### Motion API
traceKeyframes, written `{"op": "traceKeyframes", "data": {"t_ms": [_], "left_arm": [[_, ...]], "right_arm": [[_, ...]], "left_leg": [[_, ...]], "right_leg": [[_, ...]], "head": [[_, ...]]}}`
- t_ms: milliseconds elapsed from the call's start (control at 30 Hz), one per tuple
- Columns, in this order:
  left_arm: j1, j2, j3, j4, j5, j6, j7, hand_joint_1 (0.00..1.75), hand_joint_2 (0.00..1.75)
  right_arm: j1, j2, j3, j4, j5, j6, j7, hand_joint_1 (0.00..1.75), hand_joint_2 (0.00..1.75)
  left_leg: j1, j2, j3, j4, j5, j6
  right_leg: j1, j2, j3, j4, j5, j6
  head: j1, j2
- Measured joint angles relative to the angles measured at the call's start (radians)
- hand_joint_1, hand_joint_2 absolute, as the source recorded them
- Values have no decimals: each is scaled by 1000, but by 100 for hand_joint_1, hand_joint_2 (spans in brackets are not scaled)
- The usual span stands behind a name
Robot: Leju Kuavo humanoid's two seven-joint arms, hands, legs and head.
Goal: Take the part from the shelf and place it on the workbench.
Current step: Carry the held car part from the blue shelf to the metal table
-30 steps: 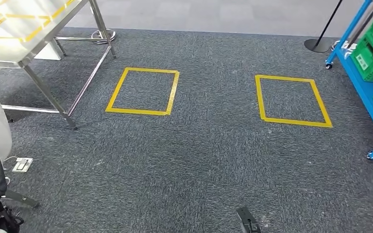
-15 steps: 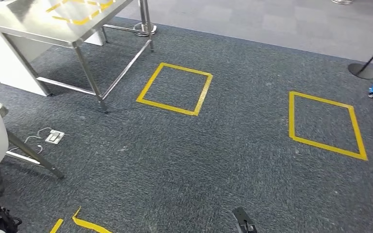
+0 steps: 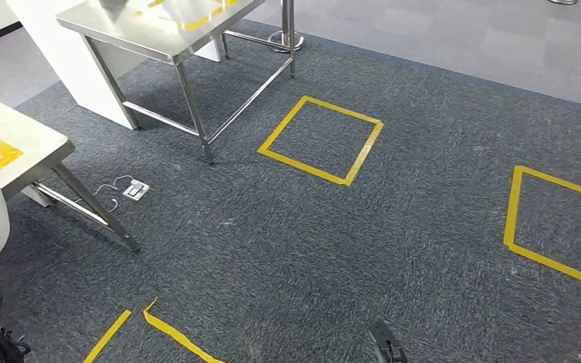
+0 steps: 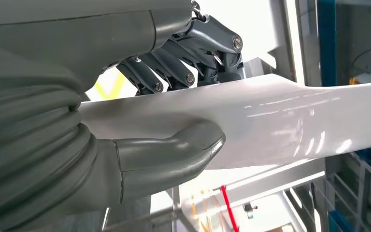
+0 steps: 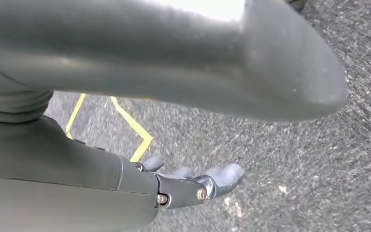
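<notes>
The left hand (image 4: 140, 121) grips the white part (image 4: 280, 130), thumb under and fingers over, its long axis running out past the hand. The right hand (image 5: 188, 186) hangs empty, fingers apart, above the carpet (image 3: 348, 249). The steel workbench (image 3: 151, 34) stands ahead to the left, well apart, with open carpet between.

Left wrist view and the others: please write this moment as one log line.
phase: carrying | left hand: grips white part | right hand: holds nothing, fingers apart, above carpet | steel workbench: ahead, part not yet placed
</notes>
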Motion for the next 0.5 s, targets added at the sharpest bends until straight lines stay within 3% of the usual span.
{"op": "traceKeyframes", "data": {"t_ms": [67, 100, 133, 167, 233, 267, 300, 367, 433, 500], "left_arm": [[-1, -1, -1, 4, -1, -2, 6, 175, 175], [-1, -1, -2, 6, -2, -2, 8, 175, 175], [-2, -1, -2, 8, -5, -2, 11, 175, 175], [-3, -1, -2, 9, -7, -2, 12, 175, 175], [-9, -1, -2, 9, -11, -2, 14, 175, 175], [-12, -2, -2, 9, -11, -2, 14, 175, 175], [-14, -3, -2, 10, -11, -2, 14, 175, 175], [-14, -3, -2, 10, -11, -2, 15, 175, 175], [-16, -3, -2, 10, -11, -2, 15, 175, 175], [-18, -8, -2, 10, -11, -2, 14, 175, 175]], "right_arm": [[2, 0, 0, 0, -2, -2, 1, 0, 0], [2, 0, 0, 0, -2, -2, 1, 0, 0], [1, 0, 0, 0, -2, -2, 1, 0, 0], [1, 1, 0, 0, -2, -2, 0, 0, 0], [0, 1, 0, 0, -2, -1, -1, 0, 0], [0, 1, 0, 0, -2, -1, -1, 0, 0], [0, 1, 0, 0, -2, 0, -1, 0, 0], [-2, 1, 0, 0, -2, 1, -2, 0, 0], [-3, 1, 0, 0, -2, 3, -3, 0, 0], [-2, 1, 0, 0, -2, 4, -4, 0, 0]], "left_leg": [[2, 27, -57, 115, -41, -4], [4, 32, -66, 134, -38, -5], [5, 37, -53, 112, -17, -5], [5, 48, -23, 57, 15, -4], [0, 95, 46, -73, 61, 4], [-3, 111, 67, -112, 69, 13], [-7, 117, 74, -128, 69, 21], [-8, 90, 73, -131, 71, 37], [-3, 66, 75, -138, 76, 50], [1, 42, 75, -141, 79, 59]], "right_leg": [[3, -29, 1, 1, -3, -4], [4, -43, 1, 1, -5, -4], [4, -57, 3, 2, -7, -3], [3, -69, 6, 3, -10, -1], [7, -91, 12, 6, -17, 7], [10, -101, 14, 7, -21, 13], [13, -112, 16, 7, -23, 18], [14, -129, 22, 5, -27, 29], [9, -91, 16, 30, -47, 42], [6, -25, -32, 133, -103, 49]], "head": [[-2, 0], [-2, 0], [-2, 0], [-2, 0], [-2, 0], [-1, 0], [0, 0], [1, 0], [3, 0], [7, 0]]}}
